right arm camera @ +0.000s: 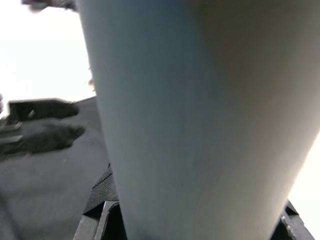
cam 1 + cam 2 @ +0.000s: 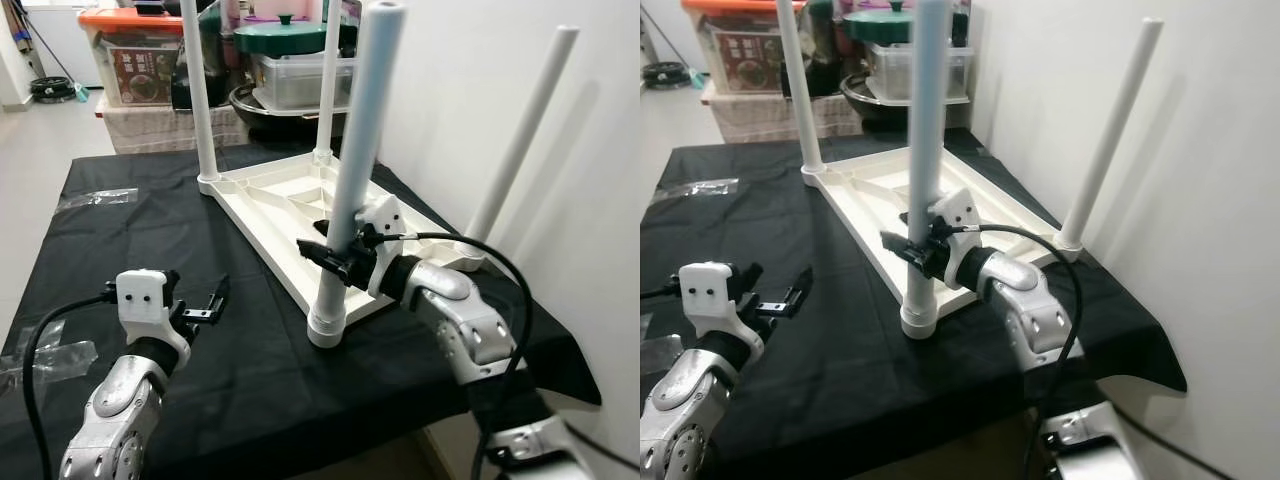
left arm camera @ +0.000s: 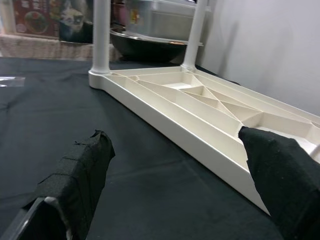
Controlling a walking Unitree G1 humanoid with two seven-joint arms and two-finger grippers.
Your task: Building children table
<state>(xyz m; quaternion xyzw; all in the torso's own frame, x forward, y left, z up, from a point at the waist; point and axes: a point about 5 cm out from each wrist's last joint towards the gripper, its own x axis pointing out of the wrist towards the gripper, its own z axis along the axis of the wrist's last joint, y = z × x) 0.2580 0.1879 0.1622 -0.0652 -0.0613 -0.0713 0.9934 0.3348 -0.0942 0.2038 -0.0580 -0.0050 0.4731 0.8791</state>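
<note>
Tabletop: white ribbed plastic tabletop (image 2: 290,205), inverted at frame centre so sockets face up.
Right gripper (image 2: 335,255): clamped on near white tubular leg (image 2: 350,180), steadying it in its socket.
Left gripper (image 2: 205,308): fingers apart, lower left, idle.

A table draped in a black cloth (image 2: 240,330) carries an upturned white plastic children's tabletop (image 2: 300,215) with ribbed underside, resting flat. Its near long edge lies just ahead of the left gripper (image 2: 200,310) and its spread fingers. Crumpled clear plastic wrap (image 2: 95,198) lies on the cloth, well beyond that gripper, towards the far left corner.
</note>
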